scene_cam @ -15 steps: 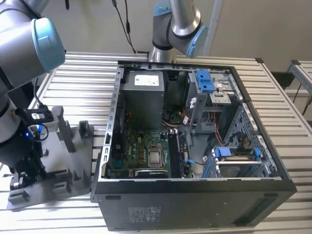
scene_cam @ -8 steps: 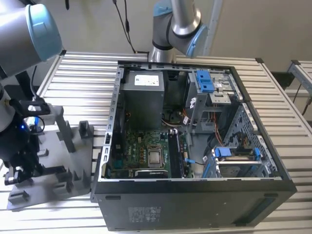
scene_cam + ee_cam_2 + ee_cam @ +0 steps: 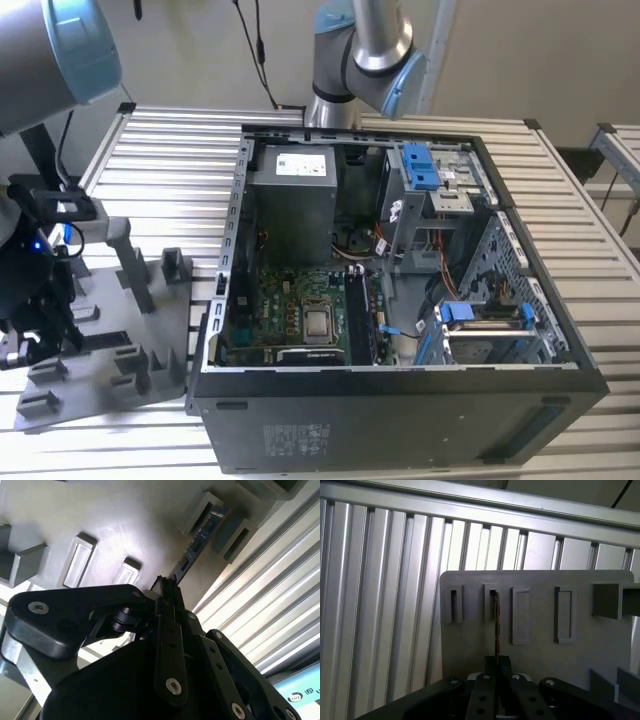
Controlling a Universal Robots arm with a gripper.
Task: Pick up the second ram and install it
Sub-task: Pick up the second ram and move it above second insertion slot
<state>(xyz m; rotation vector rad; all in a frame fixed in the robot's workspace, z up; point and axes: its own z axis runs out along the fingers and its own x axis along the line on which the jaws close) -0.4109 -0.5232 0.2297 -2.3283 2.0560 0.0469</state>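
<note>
On tray [image 3: 115, 515], end effector [image 3: 165, 586] pinches second ram [image 3: 198, 542].

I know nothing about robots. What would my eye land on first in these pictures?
The big open computer case dominates the exterior view, with its green circuit board bare inside. On the exterior view's left, a grey plastic tray lies on the ribbed metal table. In the second wrist view, the black gripper pinches a thin blue memory stick whose far end is clear of the tray's slots.
</note>
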